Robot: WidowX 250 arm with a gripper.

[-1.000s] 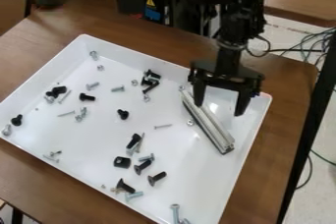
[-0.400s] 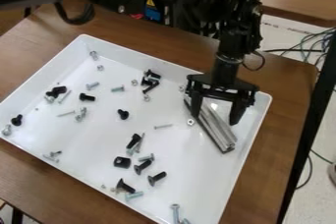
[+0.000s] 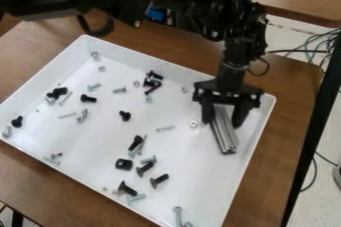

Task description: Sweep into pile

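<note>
Claw (image 3: 223,122) seemingly clamped around metal bar (image 3: 226,138).

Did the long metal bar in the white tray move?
Yes. The far end of the metal bar swung right, towards the right rim of the white tray; its near end is about where it was.

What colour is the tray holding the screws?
The tray is white, shown in the camera view.
</note>
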